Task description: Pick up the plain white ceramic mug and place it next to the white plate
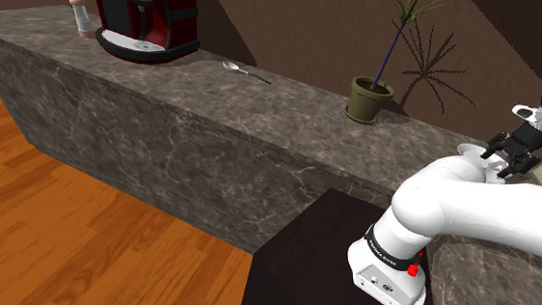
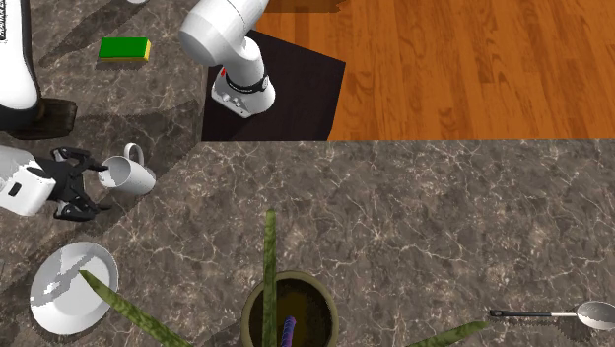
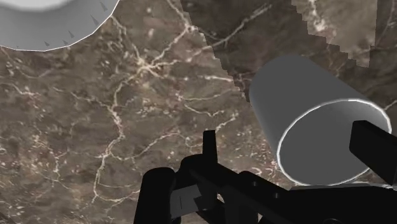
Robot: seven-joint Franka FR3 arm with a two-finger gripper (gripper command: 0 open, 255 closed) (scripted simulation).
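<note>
gripper [image 2: 96,185] spread, upright mug [image 2: 134,178] at fingertips

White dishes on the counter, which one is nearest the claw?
The white mug, directly in front of the claw with its mouth turned upward. The white plate lies farther off, apart from both.

We see a glossy white arm [image 1: 475,207] of rounded links, a black band [image 1: 386,244] and red mark [image 1: 413,268] near its base, and an all-black gripper [image 2: 97,187].
</note>
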